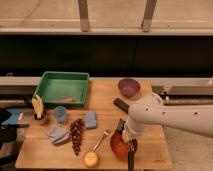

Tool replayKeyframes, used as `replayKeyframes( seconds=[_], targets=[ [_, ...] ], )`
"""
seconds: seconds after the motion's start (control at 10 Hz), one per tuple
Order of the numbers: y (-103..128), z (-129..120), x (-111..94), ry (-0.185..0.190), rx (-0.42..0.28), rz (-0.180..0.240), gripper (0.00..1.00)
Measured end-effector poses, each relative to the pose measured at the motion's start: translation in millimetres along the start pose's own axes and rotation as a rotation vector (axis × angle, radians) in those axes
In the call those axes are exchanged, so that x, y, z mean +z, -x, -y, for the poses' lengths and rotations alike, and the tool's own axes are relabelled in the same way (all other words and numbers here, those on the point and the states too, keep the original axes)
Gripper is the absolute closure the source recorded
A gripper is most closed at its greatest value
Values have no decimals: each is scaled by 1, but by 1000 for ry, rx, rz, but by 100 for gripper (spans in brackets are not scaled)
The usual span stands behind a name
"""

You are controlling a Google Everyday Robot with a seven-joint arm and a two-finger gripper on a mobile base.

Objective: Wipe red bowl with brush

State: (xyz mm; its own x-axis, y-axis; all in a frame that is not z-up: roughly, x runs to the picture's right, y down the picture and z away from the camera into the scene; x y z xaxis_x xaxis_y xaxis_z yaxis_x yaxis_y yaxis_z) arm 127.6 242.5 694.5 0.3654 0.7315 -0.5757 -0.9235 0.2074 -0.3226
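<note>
The gripper [126,136] is seen low over the right part of the red bowl [117,146]. The bowl is placed near the front edge of the wooden table [150,152], to the right of the grapes [76,134]. The fingers are closed around the upper end of the brush [131,158], and this black stick is pointed downward at the bowl's right rim. The purple bowl [129,86] is set well behind.

At 5 o'clock on the desk [45,152], red bowl [115,146] covered from above by the end effector [125,136] closed on the brush [131,159], 3 o'clock approach blocked by the arm [170,117], 9 o'clock side hemmed by pale-handled utensil [101,139] and grapes [76,134], bare wood left at 7 o'clock
</note>
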Motion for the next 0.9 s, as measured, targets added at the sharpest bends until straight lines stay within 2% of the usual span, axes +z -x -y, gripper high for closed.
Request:
replayKeyframes(
  seconds=[0.3, 0.5, 0.9],
  targets=[
    [-22, 8, 5, 8, 38, -5, 100],
    [-26, 5, 9, 11, 39, 0, 100],
    [-35, 10, 3, -13, 66, 32, 100]
  ],
)
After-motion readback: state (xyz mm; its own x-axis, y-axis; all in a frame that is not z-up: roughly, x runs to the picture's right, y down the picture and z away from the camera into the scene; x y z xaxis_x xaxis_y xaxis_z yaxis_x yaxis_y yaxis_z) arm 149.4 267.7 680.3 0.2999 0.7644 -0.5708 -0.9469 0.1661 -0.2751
